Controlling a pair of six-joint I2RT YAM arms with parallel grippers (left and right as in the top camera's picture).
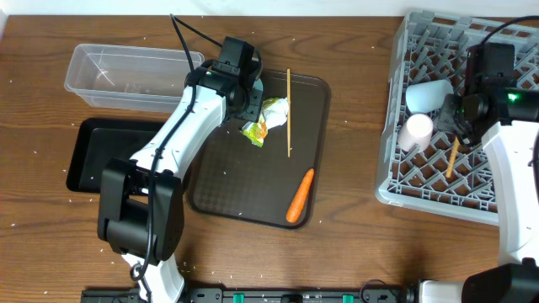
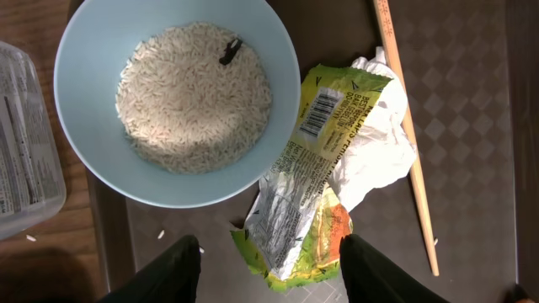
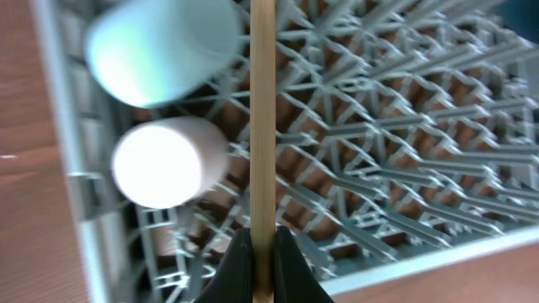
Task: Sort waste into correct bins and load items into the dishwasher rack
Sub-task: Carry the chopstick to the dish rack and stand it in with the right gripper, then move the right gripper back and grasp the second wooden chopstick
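Observation:
My left gripper is open over the brown serving tray, its fingers either side of the lower end of the crumpled yellow-green-and-white wrapper, which also shows in the overhead view. A pale blue bowl of rice with a small dark scrap sits just beyond, hidden under the arm overhead. One chopstick and the orange carrot lie on the tray. My right gripper is shut on the other chopstick above the grey rack, beside the pink cup and light blue cup.
The clear tub stands at the back left, with the black tray in front of it; my left arm reaches over both. The tub's edge shows in the left wrist view. The blue plate is out of view.

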